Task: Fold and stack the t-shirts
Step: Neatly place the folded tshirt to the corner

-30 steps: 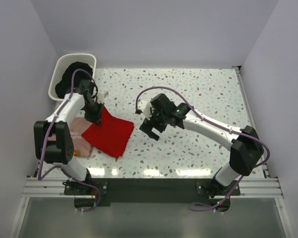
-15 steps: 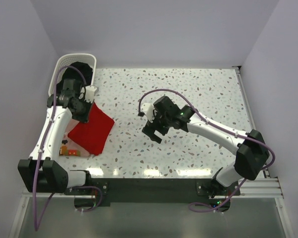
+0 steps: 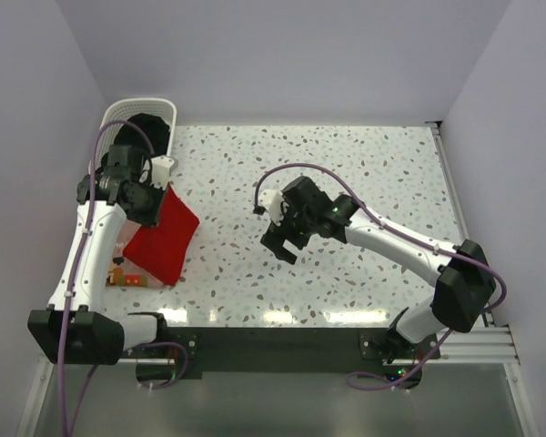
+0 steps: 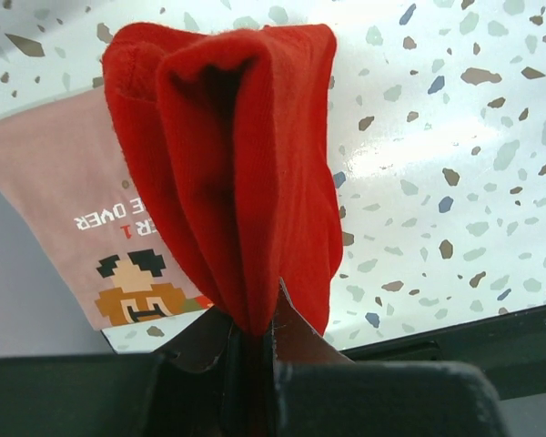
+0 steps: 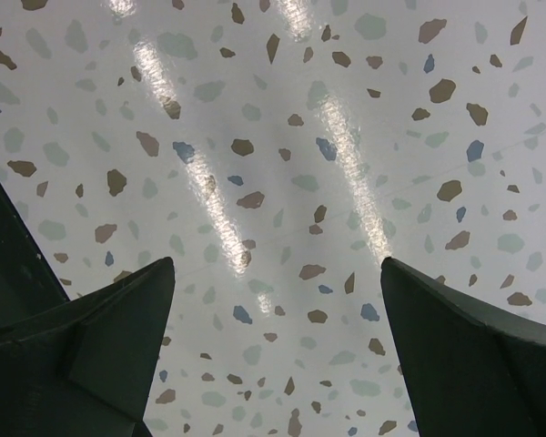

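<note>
Left side, top view: left gripper [image 4: 252, 332] clamps the bunched red t-shirt [image 4: 246, 164] over the pink printed t-shirt [image 4: 64, 200]; centre: right gripper [image 5: 278, 269] gapes wide, empty, above the speckled table [image 5: 255, 137]

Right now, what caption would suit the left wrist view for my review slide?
Left tool shut on the bunched red tee, with the pink tee lying print-up beyond it on the table.

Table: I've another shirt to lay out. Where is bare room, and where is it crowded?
Bare: the far right of the table, behind the right gripper, and the middle strip between that gripper and the red shirt. Crowded: the left edge, where the left gripper holds the red shirt above the pink shirt, near the basket.
</note>
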`<state>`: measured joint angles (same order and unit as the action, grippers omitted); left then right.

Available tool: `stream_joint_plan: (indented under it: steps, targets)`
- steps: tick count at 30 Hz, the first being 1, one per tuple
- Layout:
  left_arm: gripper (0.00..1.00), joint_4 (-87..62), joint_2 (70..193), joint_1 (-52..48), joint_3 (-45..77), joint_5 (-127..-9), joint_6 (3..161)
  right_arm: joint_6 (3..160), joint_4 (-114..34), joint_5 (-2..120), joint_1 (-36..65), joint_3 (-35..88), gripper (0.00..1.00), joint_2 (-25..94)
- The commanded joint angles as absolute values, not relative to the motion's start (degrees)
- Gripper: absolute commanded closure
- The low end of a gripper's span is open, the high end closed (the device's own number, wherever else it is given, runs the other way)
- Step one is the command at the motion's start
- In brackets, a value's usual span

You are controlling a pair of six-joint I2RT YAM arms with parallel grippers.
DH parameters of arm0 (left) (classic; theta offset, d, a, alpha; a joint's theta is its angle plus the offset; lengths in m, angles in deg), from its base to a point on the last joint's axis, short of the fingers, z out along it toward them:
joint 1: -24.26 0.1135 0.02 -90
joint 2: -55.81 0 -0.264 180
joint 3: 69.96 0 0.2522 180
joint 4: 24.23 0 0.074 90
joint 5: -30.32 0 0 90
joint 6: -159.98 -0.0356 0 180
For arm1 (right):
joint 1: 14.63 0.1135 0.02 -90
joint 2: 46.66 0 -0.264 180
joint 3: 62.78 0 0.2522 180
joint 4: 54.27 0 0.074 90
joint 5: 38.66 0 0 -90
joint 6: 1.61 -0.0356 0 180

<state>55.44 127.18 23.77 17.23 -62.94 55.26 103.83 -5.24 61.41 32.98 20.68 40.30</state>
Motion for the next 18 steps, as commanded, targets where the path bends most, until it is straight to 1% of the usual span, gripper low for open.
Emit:
stream_joint_plan:
  steps: [1, 6, 18]
  targets:
    - [1.00, 56.85, 124.63, 24.17, 20.97, -63.89, 54.34, 103.59, -6.14, 62.33, 33.18, 19.89, 0.01, 37.72]
    - [1.00, 57.55, 123.84, 24.17, 21.58, -65.04, 53.90, 103.51, -6.32, 62.24, 33.09, 19.71, 0.01, 37.63]
    - [1.00, 58.79, 123.48, 24.17, 22.55, -62.58, 53.20, 103.68, -6.05, 61.54, 33.09, 19.45, 0.01, 37.71]
